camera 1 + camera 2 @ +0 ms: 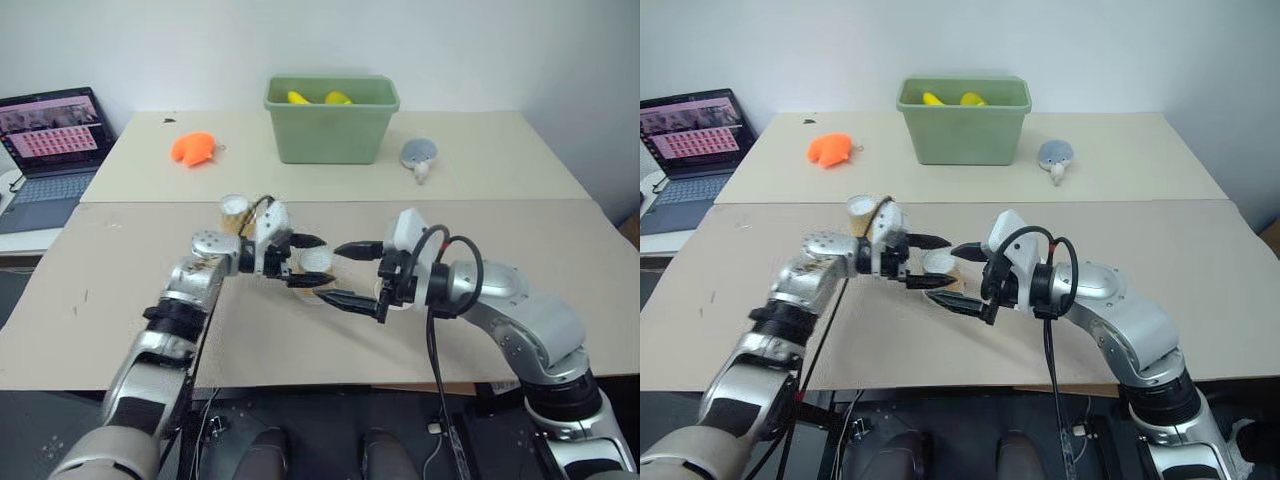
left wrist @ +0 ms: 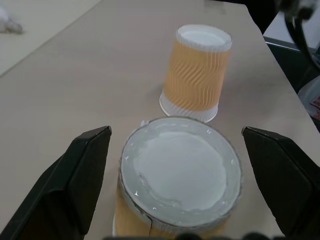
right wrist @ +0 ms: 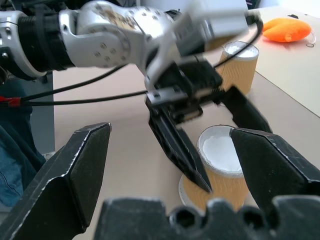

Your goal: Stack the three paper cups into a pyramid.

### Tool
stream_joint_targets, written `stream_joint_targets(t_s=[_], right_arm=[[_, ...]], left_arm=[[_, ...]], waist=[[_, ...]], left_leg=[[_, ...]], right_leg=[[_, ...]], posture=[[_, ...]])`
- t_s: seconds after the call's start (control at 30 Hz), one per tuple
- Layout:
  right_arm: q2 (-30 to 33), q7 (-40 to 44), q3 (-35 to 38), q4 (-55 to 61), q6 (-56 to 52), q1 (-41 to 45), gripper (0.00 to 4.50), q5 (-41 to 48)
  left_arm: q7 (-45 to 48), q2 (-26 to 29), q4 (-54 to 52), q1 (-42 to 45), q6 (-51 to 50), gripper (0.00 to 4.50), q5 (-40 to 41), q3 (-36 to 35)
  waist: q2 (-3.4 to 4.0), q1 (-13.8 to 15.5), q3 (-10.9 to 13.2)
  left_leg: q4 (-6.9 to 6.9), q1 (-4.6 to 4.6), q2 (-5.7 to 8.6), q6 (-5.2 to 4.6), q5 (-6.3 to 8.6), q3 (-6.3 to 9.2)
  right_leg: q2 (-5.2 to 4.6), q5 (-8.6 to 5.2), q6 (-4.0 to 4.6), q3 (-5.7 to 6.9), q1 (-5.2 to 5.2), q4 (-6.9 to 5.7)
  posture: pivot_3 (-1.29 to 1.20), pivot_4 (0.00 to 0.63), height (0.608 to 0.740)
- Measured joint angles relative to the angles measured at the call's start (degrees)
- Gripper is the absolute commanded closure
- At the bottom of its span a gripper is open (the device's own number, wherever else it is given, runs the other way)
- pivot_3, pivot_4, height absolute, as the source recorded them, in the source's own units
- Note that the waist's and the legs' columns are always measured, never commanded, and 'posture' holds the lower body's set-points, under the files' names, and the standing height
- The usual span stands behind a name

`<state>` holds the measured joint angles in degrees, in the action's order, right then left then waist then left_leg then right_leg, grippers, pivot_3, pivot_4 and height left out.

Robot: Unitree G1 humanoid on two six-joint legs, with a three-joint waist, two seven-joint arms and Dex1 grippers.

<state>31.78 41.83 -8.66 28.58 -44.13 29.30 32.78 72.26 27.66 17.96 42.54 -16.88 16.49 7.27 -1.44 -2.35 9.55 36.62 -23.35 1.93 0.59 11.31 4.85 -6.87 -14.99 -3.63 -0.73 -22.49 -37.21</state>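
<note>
Three paper cups with tan sides stand upside down on the brown board, white ends up. One cup (image 1: 318, 262) sits between the fingers of my left gripper (image 1: 320, 262), which is open around it, both fingers apart from its sides. A second cup (image 2: 197, 72) stands just beyond it, partly hidden under my right arm in the head views. The third cup (image 1: 234, 210) stands behind my left wrist. My right gripper (image 1: 330, 272) is open and points left, its fingertips on either side of the first cup, facing the left gripper. No cup rests on another.
A green bin (image 1: 330, 135) with yellow things inside stands at the back centre. An orange toy (image 1: 193, 148) lies to its left, a grey-blue toy (image 1: 418, 155) to its right. A laptop (image 1: 50, 140) sits at the far left. The board's front edge is close below the arms.
</note>
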Motion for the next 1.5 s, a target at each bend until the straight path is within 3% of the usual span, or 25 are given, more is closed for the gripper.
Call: stream_joint_targets(t_s=[0.13, 0.23, 0.37, 0.4, 0.57, 0.73, 0.9, 1.17, 1.5], right_arm=[[-0.76, 0.69, -0.31, -0.96, 0.02, 0.23, 0.00, -0.05], [-1.18, 1.47, -1.32, -1.64, 0.13, 0.34, 0.00, -0.15], [-1.49, 1.92, -1.87, -2.57, 0.22, 0.31, 0.00, -0.46], [-1.59, 1.96, -1.90, -3.01, 0.25, 0.32, 0.00, -0.54], [-1.87, 2.25, -1.96, -4.00, 0.26, 0.33, 0.00, -0.74], [-2.25, 2.88, -2.20, -4.28, 0.26, 0.62, 0.00, -0.99], [-2.61, 2.64, -2.15, -4.38, 0.26, 0.70, 0.00, -1.36], [-3.00, 1.43, -1.79, -4.12, 0.26, -0.33, 0.00, -2.25], [-3.07, 0.92, -1.73, -3.80, 0.32, -0.87, 0.00, -2.41]], left_arm=[[-2.34, 5.90, -14.27, -5.20, -8.61, 0.04, 4.05, -4.00], [-11.96, 5.61, -24.23, -9.66, -15.36, 0.04, 6.99, -11.13], [-33.49, -5.45, -31.42, -16.42, -18.32, 0.04, 5.81, -20.00], [-41.03, -9.44, -32.44, -19.71, -18.19, 0.04, 3.09, -20.04], [-56.33, -18.50, -31.87, -27.92, -15.84, 0.04, -4.99, -16.60], [-59.84, -17.81, -25.54, -24.65, -11.06, 0.04, -8.33, -15.26], [-59.61, -13.16, -11.68, -16.32, -3.99, 0.04, -10.08, -15.42], [-57.47, -11.63, 6.87, -7.14, 4.61, 0.04, -9.95, -15.89], [-53.98, -10.53, 20.53, 3.54, 9.65, 0.04, -9.42, -16.04]], waist=[[0.02, -0.20, 0.02], [0.03, -0.02, 0.02], [0.02, 0.53, 0.01], [0.01, 0.84, 0.01], [0.00, 1.60, 0.01], [0.01, 1.70, 0.01], [0.01, 1.65, 0.01], [0.00, 1.58, 0.01], [-0.02, 1.48, 0.02]], left_leg=[[0.00, 0.06, -0.06, -0.01, 0.01, 0.01], [0.00, 0.11, -0.08, -0.02, 0.01, 0.02], [0.02, 0.18, -0.03, -0.03, 0.03, 0.01], [0.03, 0.14, -0.02, -0.03, 0.03, 0.01], [0.04, 0.08, 0.00, -0.02, 0.03, -0.01], [0.04, 0.11, 0.03, -0.02, 0.03, -0.02], [0.04, 0.06, 0.04, -0.02, 0.03, -0.03], [0.04, 0.05, 0.04, -0.02, 0.03, -0.02], [0.05, 0.03, 0.04, -0.02, 0.03, -0.02]], right_leg=[[0.06, 0.00, 0.00, -0.04, 0.02, 0.00], [0.07, 0.00, 0.00, -0.03, 0.09, 0.02], [0.02, 0.01, -0.01, -0.04, 0.20, 0.06], [0.02, 0.02, -0.01, -0.04, 0.17, 0.06], [0.02, 0.04, 0.02, -0.04, 0.08, 0.02], [0.02, 0.05, 0.03, -0.04, 0.17, 0.09], [0.02, 0.05, 0.03, -0.03, 0.11, 0.10], [0.02, 0.05, 0.02, -0.02, 0.10, 0.09], [0.01, 0.05, 0.00, 0.00, 0.09, 0.08]], posture=[[0.00, 0.150, 0.735], [0.00, 0.150, 0.735], [0.00, 0.150, 0.735], [0.00, 0.150, 0.735], [0.00, 0.150, 0.735], [0.00, 0.150, 0.735], [0.00, 0.150, 0.735], [0.00, 0.150, 0.735], [0.00, 0.150, 0.735]])
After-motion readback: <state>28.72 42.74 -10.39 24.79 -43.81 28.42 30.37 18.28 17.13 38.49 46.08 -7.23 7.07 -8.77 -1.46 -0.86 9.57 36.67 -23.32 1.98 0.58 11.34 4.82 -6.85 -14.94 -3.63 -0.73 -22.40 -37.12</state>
